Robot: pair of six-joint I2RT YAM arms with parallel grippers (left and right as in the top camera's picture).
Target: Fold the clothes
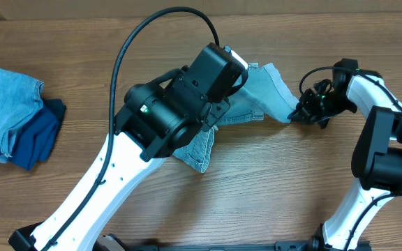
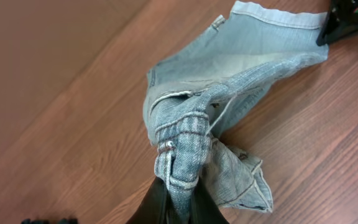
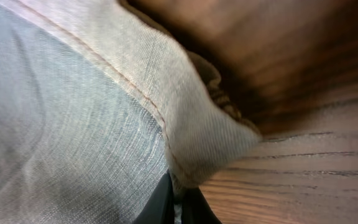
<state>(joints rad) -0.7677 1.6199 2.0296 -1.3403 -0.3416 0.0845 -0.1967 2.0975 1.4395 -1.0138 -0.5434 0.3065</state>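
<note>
Overhead, pale denim shorts (image 1: pixel 269 94) lie crumpled near the middle of the wooden table (image 1: pixel 271 202), half hidden beneath the left arm (image 1: pixel 166 115), with a black cable (image 1: pixel 135 42) looping above it. At the shorts' right-hand corner, the right gripper (image 1: pixel 300 115) pinches the cloth. Well apart, at the table's left edge, a folded light-blue garment (image 1: pixel 2 111) and a dark navy one (image 1: pixel 40 136) sit touching.

From the left wrist, the left gripper (image 2: pixel 178 202) is clamped on a bunched, stitched fold of the shorts. The cloth stretches away to a hemmed cuff at top right, where the right gripper's dark tip meets it.

From the right wrist, close up and partly blurred, the fingers (image 3: pixel 157 208) press together on the fabric's edge beside an orange-stitched seam, with wood grain to the right.
</note>
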